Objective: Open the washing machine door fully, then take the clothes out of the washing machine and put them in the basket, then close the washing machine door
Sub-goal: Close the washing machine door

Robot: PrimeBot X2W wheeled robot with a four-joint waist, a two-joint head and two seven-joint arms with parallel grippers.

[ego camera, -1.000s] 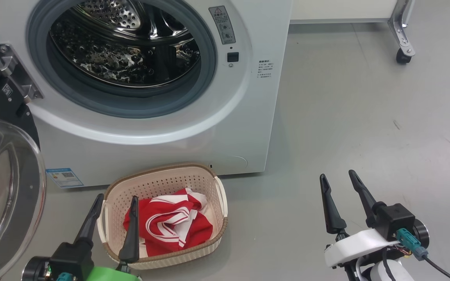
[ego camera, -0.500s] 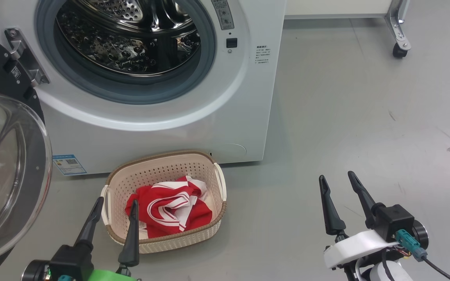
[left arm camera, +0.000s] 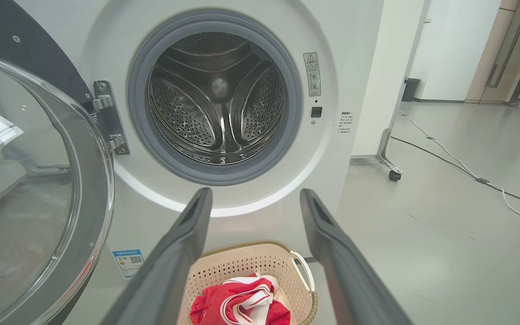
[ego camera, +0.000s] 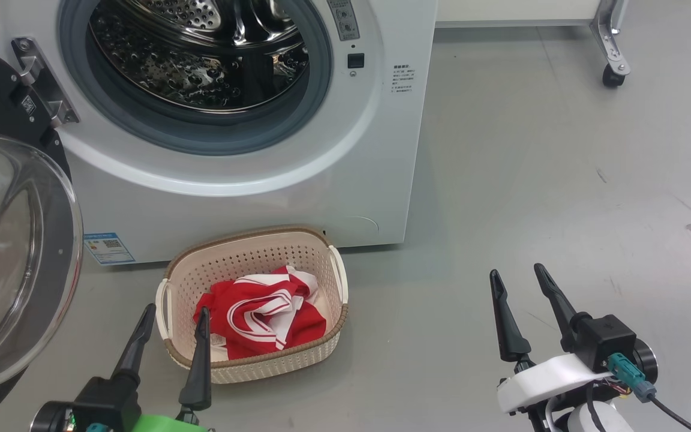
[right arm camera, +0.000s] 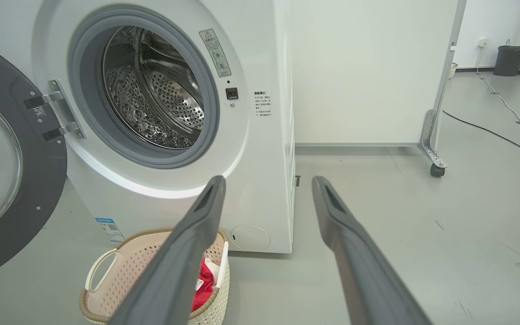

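The white washing machine stands ahead, and its steel drum looks bare inside. Its door hangs swung out to the left, clear glass bowl facing me; the door shows at the left of the right wrist view too. On the floor before the machine sits the cream basket, holding the red clothes with white stripes. My left gripper hovers open at the basket's near left rim, holding nothing. Over bare floor to the right, my right gripper is open and empty.
A white panel on a metal leg with a castor stands right of the machine. Cables run across the grey floor further right. A dark bin sits by the far wall.
The head camera has shifted, so machine and basket sit a little higher and the door shows more. Both grippers stay open in the same places.
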